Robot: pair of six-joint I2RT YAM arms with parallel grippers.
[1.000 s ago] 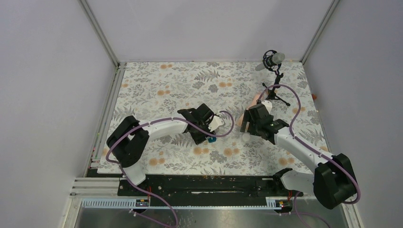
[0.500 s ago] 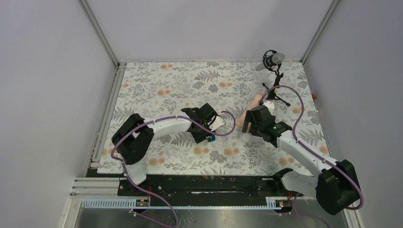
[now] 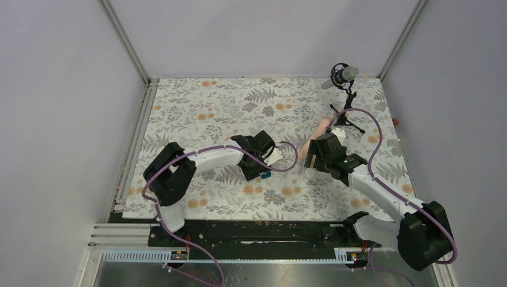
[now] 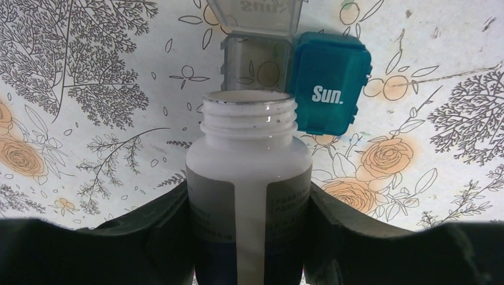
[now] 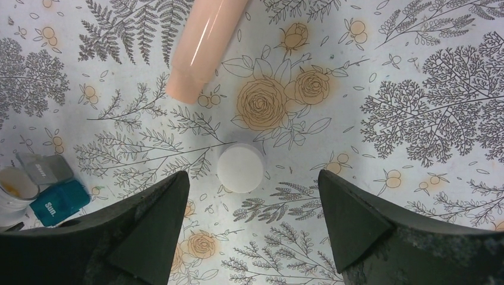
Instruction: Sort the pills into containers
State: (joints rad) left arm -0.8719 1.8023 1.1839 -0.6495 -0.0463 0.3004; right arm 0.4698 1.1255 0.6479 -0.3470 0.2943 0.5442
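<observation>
The left gripper [image 3: 267, 156] was out over the middle of the flowered cloth [image 3: 197, 107], clamped on the bottle [image 3: 273, 154]. From its wrist camera I could see both fingers [image 4: 160, 228] pressed against the dark label, one on each side of the bottle [image 4: 249, 196]. The threaded neck was bare and open. The mouth pointed away from the wrist, towards the box [image 4: 328, 83].

The box [image 3: 265, 175] lay on the cloth just beside the gripper, on its near side. Its teal lid was shut and marked "Sun.". Touching it on the left was a clear cell [image 4: 255, 56] with its lid flipped up. In that view the bottle's rim overlapped the cell's near edge. I could not tell whether the two touched.

The right gripper [image 3: 312, 156] hung a little to the right, apart from the left one. Its jaws stood wide apart with nothing between them. Seen from its wrist, the white cap [image 5: 240, 168] lay flat on the cloth below, between the two fingers [image 5: 148, 225] and touching neither. From above, the cap [image 3: 309, 172] showed just near of that gripper.

A peach tube [image 5: 202, 47] lay slantwise beyond the cap, well clear of it. At that view's left edge were the box [image 5: 59, 202] and the bottle's mouth [image 5: 15, 185], yellowish inside.

The microphone [image 3: 344, 75] stood on its tripod at the far right of the cloth.
</observation>
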